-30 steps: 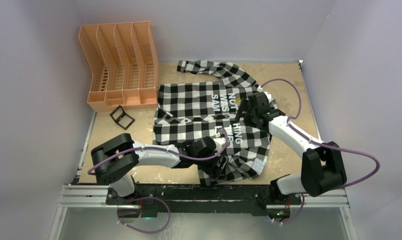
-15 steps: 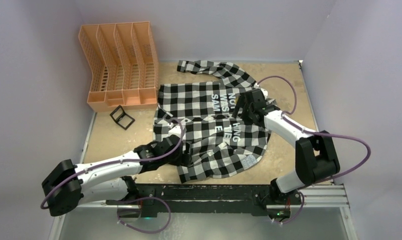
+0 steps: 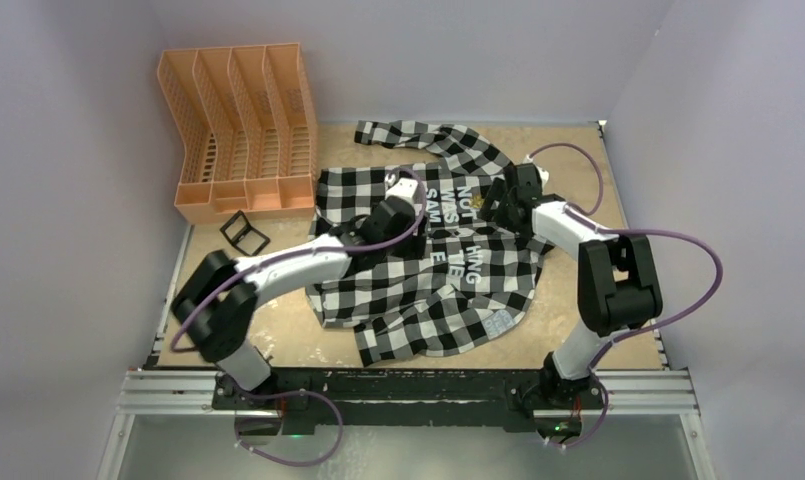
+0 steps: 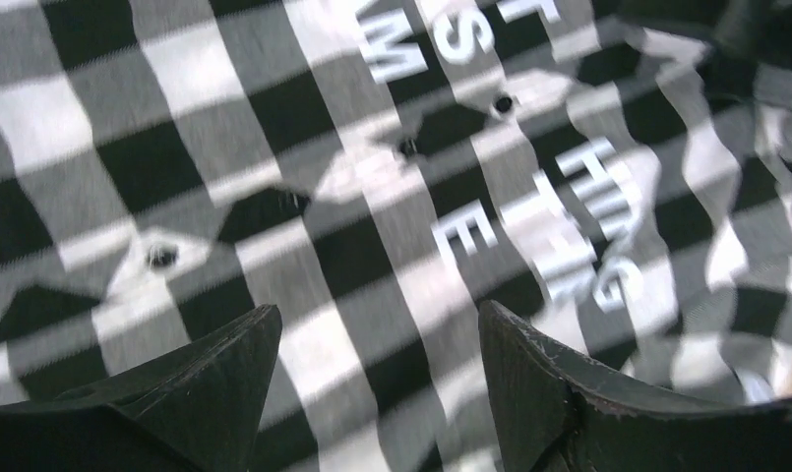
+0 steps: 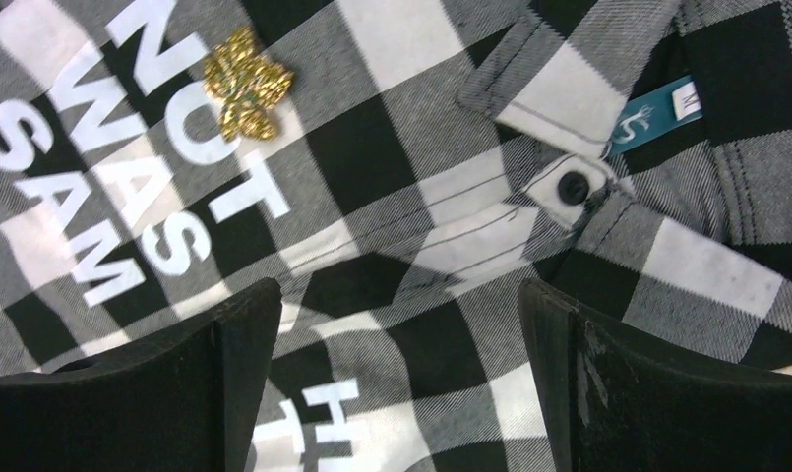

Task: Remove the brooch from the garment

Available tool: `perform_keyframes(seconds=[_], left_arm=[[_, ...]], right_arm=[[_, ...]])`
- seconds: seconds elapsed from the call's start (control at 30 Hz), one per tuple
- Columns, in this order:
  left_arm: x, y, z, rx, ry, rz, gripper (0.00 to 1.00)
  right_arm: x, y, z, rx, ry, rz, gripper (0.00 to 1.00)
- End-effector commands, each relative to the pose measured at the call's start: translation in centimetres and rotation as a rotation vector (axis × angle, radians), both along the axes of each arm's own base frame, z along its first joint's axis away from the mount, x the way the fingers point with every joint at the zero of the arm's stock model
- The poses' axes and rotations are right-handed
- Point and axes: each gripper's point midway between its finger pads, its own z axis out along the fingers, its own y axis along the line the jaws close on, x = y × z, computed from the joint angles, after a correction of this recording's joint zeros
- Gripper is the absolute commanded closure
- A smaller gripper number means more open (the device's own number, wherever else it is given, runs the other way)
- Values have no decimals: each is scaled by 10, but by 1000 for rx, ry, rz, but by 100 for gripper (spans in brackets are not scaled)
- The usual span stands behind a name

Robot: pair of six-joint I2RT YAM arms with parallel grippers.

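Note:
The garment [image 3: 418,290], a black-and-white check shirt with white lettering, lies spread over the middle of the table. The gold brooch [image 5: 244,84] is pinned on the letters near the collar. It sits up and to the left of my right gripper [image 5: 396,305], which hovers open just over the cloth with only fabric [image 5: 421,197] between its fingers. In the top view the right gripper [image 3: 498,205] is at the shirt's collar side. My left gripper [image 4: 377,334] is open too, low over the checked front [image 4: 323,197] near the button placket, holding nothing. From above, the left gripper [image 3: 390,215] is over the shirt's chest.
An orange slotted file rack [image 3: 240,130] stands at the back left, with a small black frame [image 3: 243,233] lying in front of it. Walls close in the table on three sides. A teal neck label [image 5: 657,113] and a black button [image 5: 572,187] mark the collar.
My left arm has swung from the shirt's near hem up to its chest. The right gripper has shifted slightly toward the collar. The lower hem now lies flatter.

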Motion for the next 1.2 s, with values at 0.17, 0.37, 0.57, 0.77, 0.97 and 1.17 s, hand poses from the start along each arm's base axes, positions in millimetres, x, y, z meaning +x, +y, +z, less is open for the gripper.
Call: perform_keyframes(seconds=[0.17, 0.37, 0.57, 0.77, 0.97, 1.17], left_arm=[[89, -35, -28, 4, -52, -46, 29], [86, -14, -75, 66, 33, -25, 29], [63, 6, -93, 64, 69, -14, 29], [35, 31, -106, 77, 103, 4, 29], [11, 53, -109, 85, 116, 27, 29], [13, 49, -76, 32, 56, 11, 29]], right_arm=[[35, -1, 15, 19, -58, 10, 8], [32, 2, -3, 26, -5, 26, 8], [6, 7, -26, 70, 50, 44, 8], [-27, 8, -38, 99, 80, 58, 8], [-56, 10, -43, 138, 90, 72, 9], [-46, 11, 2, 136, -32, 101, 9]])
